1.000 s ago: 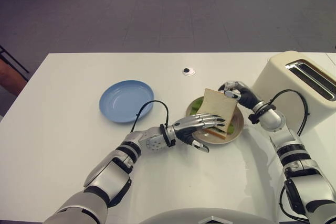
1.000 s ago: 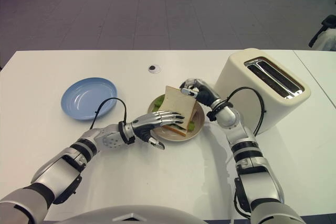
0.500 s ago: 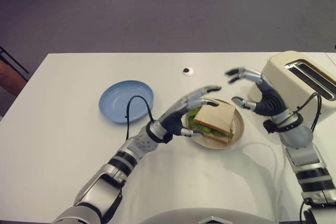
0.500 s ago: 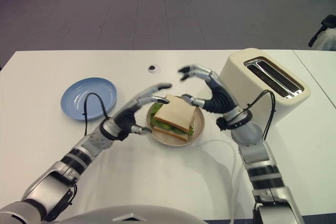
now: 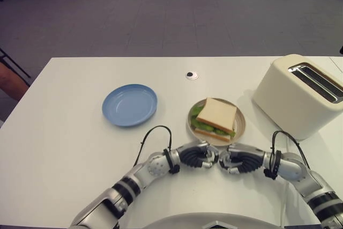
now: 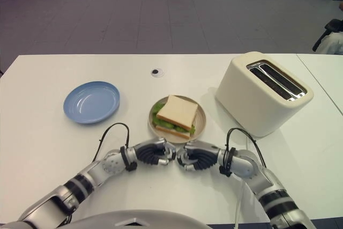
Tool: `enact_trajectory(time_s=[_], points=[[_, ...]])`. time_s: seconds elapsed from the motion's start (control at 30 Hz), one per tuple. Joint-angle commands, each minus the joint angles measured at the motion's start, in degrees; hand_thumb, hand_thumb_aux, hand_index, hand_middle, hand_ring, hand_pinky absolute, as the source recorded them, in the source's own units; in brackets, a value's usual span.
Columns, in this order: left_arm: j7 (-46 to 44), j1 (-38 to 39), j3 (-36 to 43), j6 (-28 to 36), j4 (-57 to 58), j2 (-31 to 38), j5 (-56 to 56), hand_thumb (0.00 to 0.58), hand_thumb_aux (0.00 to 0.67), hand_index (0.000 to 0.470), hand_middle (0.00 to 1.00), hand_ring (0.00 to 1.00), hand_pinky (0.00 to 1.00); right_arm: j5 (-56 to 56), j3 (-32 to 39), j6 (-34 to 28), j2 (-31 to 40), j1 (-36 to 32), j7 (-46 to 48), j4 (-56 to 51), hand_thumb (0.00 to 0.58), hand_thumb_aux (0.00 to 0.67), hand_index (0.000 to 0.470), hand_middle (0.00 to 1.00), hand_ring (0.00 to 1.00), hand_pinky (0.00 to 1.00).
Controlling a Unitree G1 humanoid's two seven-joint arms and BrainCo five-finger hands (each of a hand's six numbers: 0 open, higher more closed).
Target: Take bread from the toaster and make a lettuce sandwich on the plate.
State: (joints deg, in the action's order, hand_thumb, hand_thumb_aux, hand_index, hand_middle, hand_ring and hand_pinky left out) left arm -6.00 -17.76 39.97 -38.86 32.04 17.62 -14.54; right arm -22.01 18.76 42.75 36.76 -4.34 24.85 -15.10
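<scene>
A sandwich sits on a tan plate in the middle of the white table. It has a slice of bread on top and a slice at the bottom. Green lettuce pokes out between them, mostly on the left side. The sandwich lies flat. On the right, a little farther back, stands the cream toaster, with two long slots on its top. To the left of the sandwich plate there is a blue plate with nothing on it, well apart from the tan one. A small round black and white thing lies on the table behind the sandwich. Both robot hands are low over the table, on the near side of the tan plate. The left hand is curled into a fist and holds nothing. The right hand is curled into a fist too, and it holds nothing. The two fists face each other, knuckles to knuckles, just beside one another; I cannot tell if they touch. A thin black wire loops up by the left wrist.
</scene>
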Motion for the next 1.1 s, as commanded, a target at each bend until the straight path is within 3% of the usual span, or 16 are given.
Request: enact_trajectory(time_s=[0.03, 0.17, 0.27, 0.33, 0.37, 0.4, 0.43, 0.47, 0.5, 0.53, 0.7, 0.87, 1.1], points=[[12.18, -6.35, -1.59, 10.67, 19.38, -3.58, -9.79, 0.58, 0.67, 0.47, 1.0, 1.0, 1.0, -18.23, 2.9, -8.12, -5.94, -11.4, -20.0, -14.11, 0.58, 0.67, 0.47, 1.0, 1.0, 1.0], [20.77, -12.24, -3.4, 14.69, 31.95, -5.04, -12.6, 0.58, 0.67, 0.47, 1.0, 1.0, 1.0, -25.83, 6.74, -14.25, -10.8, -18.92, -33.56, -26.44, 0.58, 0.67, 0.47, 1.0, 1.0, 1.0], [23.58, -13.59, -4.31, 14.36, 35.99, -5.34, -13.39, 0.58, 0.67, 0.47, 1.0, 1.0, 1.0, -26.52, 8.88, -13.99, -12.87, -20.75, -37.9, -31.9, 0.58, 0.67, 0.47, 1.0, 1.0, 1.0], [24.48, -13.09, -5.48, 10.73, 36.27, -5.11, -13.08, 0.58, 0.67, 0.47, 1.0, 1.0, 1.0, -24.65, 8.77, -12.23, -12.75, -20.92, -39.3, -33.35, 0.58, 0.67, 0.47, 1.0, 1.0, 1.0], [25.73, -12.34, -5.83, 6.74, 35.08, -4.56, -13.11, 0.572, 0.591, 0.415, 0.95, 0.95, 0.95, -21.68, 7.56, -10.08, -12.39, -20.41, -38.55, -32.77, 0.58, 0.67, 0.47, 1.0, 1.0, 1.0], [27.92, -11.01, -7.26, 0.79, 32.33, -3.83, -12.21, 0.501, 0.423, 0.297, 0.0, 0.0, 0.0, -17.47, 5.88, -6.35, -11.53, -19.45, -37.05, -30.9, 0.58, 0.67, 0.47, 1.0, 1.0, 1.0], [28.38, -8.91, -9.59, -6.29, 28.37, -3.3, -9.56, 0.104, 0.063, 0.044, 0.0, 0.0, 0.0, -11.62, 3.57, -2.76, -10.33, -18.01, -34.63, -27.6, 0.561, 0.549, 0.385, 0.86, 0.86, 0.86], [29.21, -6.77, -11.42, -12.35, 24.15, -2.62, -7.87, 0.0, 0.0, 0.0, 0.0, 0.0, 0.0, -6.09, 1.18, -0.01, -9.13, -16.41, -32.52, -23.74, 0.493, 0.41, 0.288, 0.25, 0.25, 0.25], [29.33, -4.77, -13.26, -16.53, 20.6, -2.24, -6.29, 0.0, 0.0, 0.0, 0.0, 0.0, 0.0, -1.35, -1.05, 1.25, -8.46, -14.86, -30.88, -20.2, 0.288, 0.194, 0.136, 0.0, 0.0, 0.0], [29.53, -2.79, -15.05, -19.64, 17.29, -1.94, -5.23, 0.0, 0.0, 0.0, 0.0, 0.0, 0.0, 2.25, -3.0, 1.71, -8.14, -13.17, -29.8, -16.68, 0.0, 0.0, 0.0, 0.0, 0.0, 0.0], [28.79, 2.35, -23.48, -23.78, 8.44, -4.62, 2.66, 0.0, 0.0, 0.0, 0.0, 0.0, 0.0, 1.08, -10.18, -0.65, -12.99, -9.68, -38.91, -9.39, 0.0, 0.0, 0.0, 0.0, 0.0, 0.0], [30.68, -0.94, -28.99, -22.26, 11.24, -10.38, 2.13, 0.0, 0.0, 0.0, 0.0, 0.0, 0.0, -1.44, -12.95, -2.27, -20.34, -12.09, -49.74, -13.71, 0.0, 0.0, 0.0, 0.0, 0.0, 0.0], [30.78, -2.17, -31.34, -23.36, 16.25, -14.48, -0.42, 0.0, 0.0, 0.0, 0.0, 0.0, 0.0, -5.32, -11.89, -0.84, -25.23, -14.37, -56.73, -18.0, 0.0, 0.0, 0.0, 0.0, 0.0, 0.0]])
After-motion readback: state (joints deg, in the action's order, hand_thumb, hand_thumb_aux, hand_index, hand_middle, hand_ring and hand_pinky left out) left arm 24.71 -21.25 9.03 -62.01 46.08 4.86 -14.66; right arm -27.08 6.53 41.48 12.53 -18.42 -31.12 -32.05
